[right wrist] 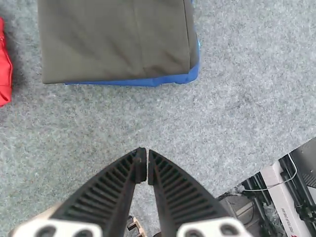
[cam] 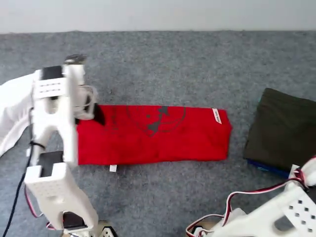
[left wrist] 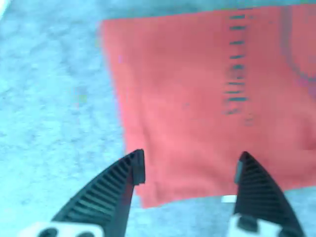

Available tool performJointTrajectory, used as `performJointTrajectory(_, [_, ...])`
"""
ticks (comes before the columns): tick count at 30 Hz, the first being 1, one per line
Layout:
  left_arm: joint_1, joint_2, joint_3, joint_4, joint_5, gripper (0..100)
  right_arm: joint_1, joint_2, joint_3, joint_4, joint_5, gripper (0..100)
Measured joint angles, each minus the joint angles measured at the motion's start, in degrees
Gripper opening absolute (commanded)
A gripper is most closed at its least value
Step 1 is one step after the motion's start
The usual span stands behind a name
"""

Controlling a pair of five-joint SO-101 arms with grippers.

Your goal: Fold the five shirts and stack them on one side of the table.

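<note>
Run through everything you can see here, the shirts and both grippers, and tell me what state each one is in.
Red shirt, folded into a long strip, flat, not stacked.
Dark olive shirt, folded, top of a two-shirt stack.
Blue shirt, folded, bottom of that stack.
White shirt, loose, not folded.
Left gripper, open, over the red shirt's end.
Right gripper, shut, empty.

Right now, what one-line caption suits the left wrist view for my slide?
Open left end effector above one end of the red fabric shirt on the grey carpeted table.
</note>
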Motion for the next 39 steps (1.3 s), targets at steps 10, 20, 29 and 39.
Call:
performJointTrajectory(10, [-6.6,14.8,-1.2,-1.8,-5.1,30,0.0,0.0,0.0,0.0,0.0,1.4])
performJointTrajectory(20, [-4.0,25.1,-10.5,-1.4,-0.1,6,0.0,0.0,0.0,0.0,0.0,1.4])
performJointTrajectory(29, [-0.2,25.1,-12.4,-1.4,-1.5,1,0.0,0.0,0.0,0.0,0.0,1.3])
performJointTrajectory(39, [-4.5,21.5,-21.5,1.9,-1.6,1,0.0,-0.3,1.0,0.0,0.0,1.3])
